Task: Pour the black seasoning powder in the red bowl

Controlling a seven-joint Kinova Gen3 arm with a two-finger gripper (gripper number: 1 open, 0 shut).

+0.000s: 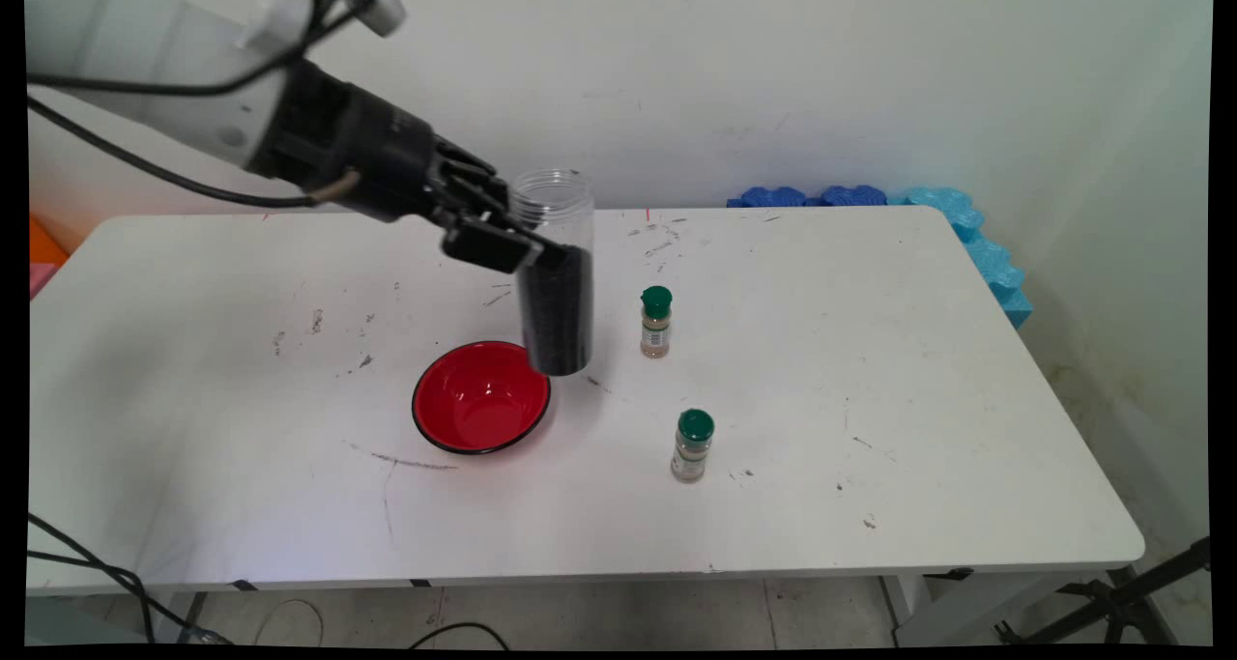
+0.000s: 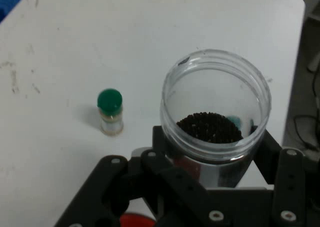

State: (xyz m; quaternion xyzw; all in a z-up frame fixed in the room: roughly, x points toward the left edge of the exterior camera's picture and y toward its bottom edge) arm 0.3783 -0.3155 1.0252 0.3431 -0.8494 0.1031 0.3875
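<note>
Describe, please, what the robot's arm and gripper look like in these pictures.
The arm is smooth and white, ending in a black wrist section. Thin black cables hang loose along it. The gripper is black, with a jointed linkage and two fingers; small silver pins dot its links. No lettering shows.

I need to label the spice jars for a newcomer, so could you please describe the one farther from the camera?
On the white table, find the red bowl and the clear jar of dark grains held above its right rim. The small green-capped spice jar stands just right of that jar; its twin stands nearer the table's front edge.
</note>
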